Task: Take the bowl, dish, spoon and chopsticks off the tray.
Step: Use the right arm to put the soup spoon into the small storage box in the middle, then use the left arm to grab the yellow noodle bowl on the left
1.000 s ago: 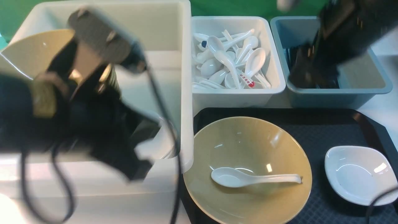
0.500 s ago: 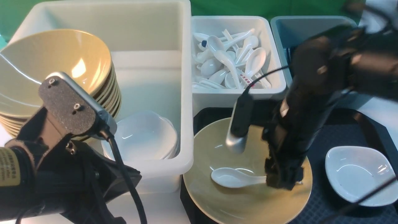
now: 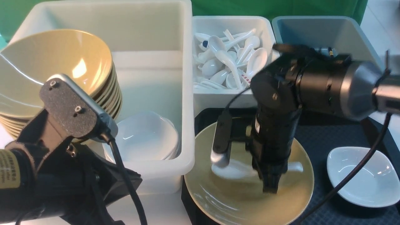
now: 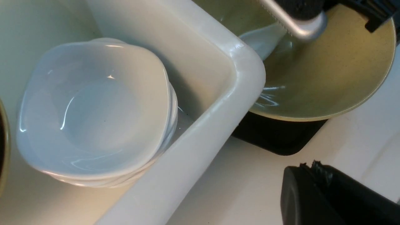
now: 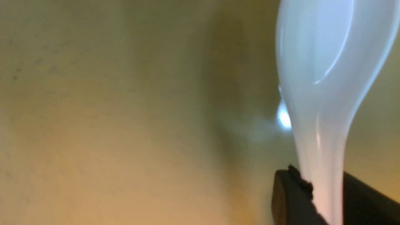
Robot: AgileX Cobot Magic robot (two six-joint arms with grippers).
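Note:
The olive-tan bowl (image 3: 237,200) sits on the black tray (image 3: 337,134), at its left end. Inside the bowl lies the white spoon (image 3: 229,170), its scoop pointing left. My right gripper (image 3: 270,186) reaches down into the bowl. In the right wrist view the spoon (image 5: 325,62) has its handle pinched between the two black fingers (image 5: 289,195) of the right gripper (image 5: 322,181). The white dish (image 3: 359,176) rests on the tray's right end. The chopsticks are in the grey-blue bin, mostly hidden by my right arm. My left gripper (image 4: 307,165) is shut and holds nothing, over the table in front of the big bin.
A big white bin (image 3: 187,93) at the left holds a stack of tan bowls (image 3: 56,68) and a stack of white dishes (image 3: 143,137). Behind the tray stand a smaller white bin of spoons (image 3: 237,59) and a grey-blue bin (image 3: 312,31).
The right arm swung from the grey-blue bin down into the bowl and closed on the spoon's handle. The left arm drew back out of the big white bin to the front left.

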